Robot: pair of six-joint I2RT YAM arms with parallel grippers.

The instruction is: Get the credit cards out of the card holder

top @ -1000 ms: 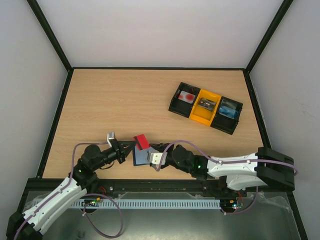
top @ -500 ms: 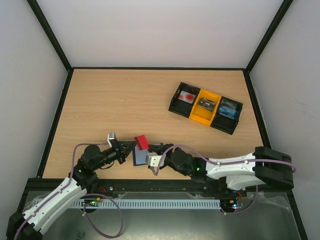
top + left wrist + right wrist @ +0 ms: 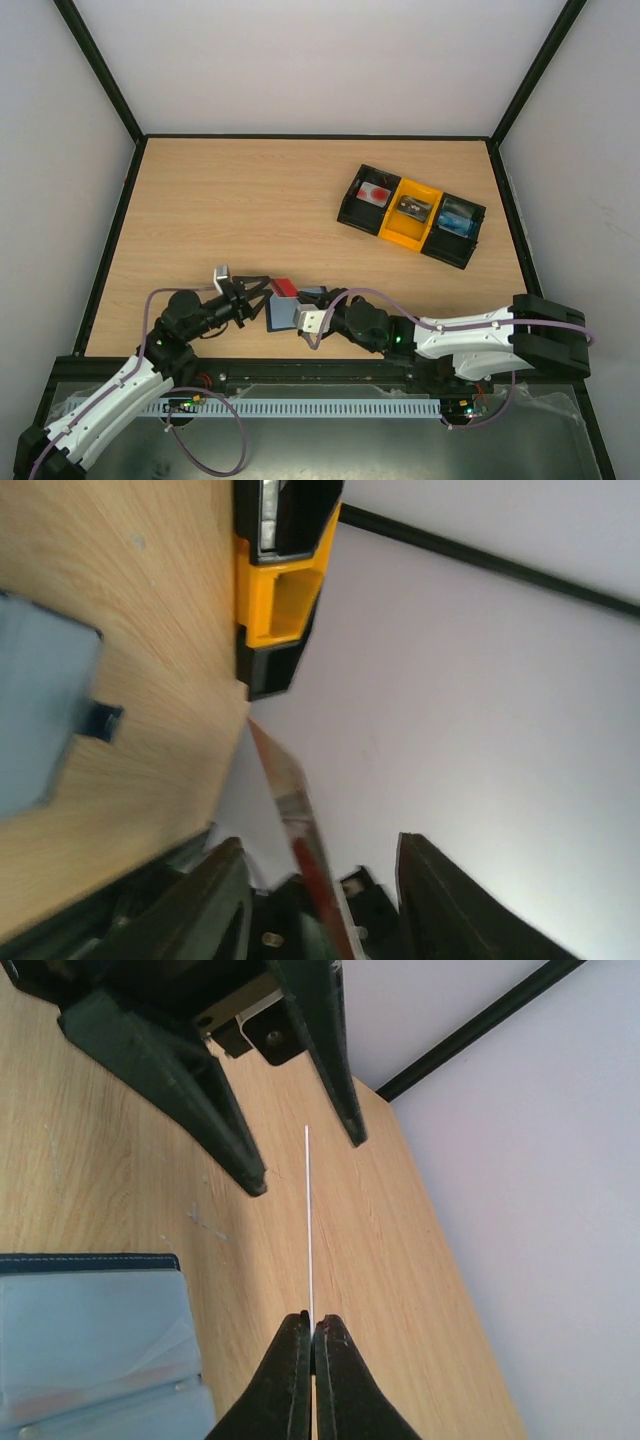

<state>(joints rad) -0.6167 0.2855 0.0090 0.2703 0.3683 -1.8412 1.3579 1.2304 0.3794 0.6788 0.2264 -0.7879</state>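
My right gripper (image 3: 311,1322) is shut on a thin card (image 3: 308,1230), seen edge-on in the right wrist view. From above the card shows a red face (image 3: 283,287). My left gripper (image 3: 264,293) is open, with one finger on each side of the card's far end, not touching it. In the left wrist view the card (image 3: 290,810) stands between the spread fingers of that gripper (image 3: 320,842). The navy card holder (image 3: 284,313) lies open on the table beside the card, its pale blue pockets up (image 3: 90,1340). A pinkish-white card with a red spot (image 3: 377,192) lies in the tray.
A black-and-yellow three-compartment tray (image 3: 395,232) stands at the back right, with items in all three compartments; its end shows in the left wrist view (image 3: 285,590). Both arms meet near the table's front edge. White walls enclose the table.
My left gripper has opened and let go of the red card. The card now sits lower and stays in my right gripper. The card holder has not moved.
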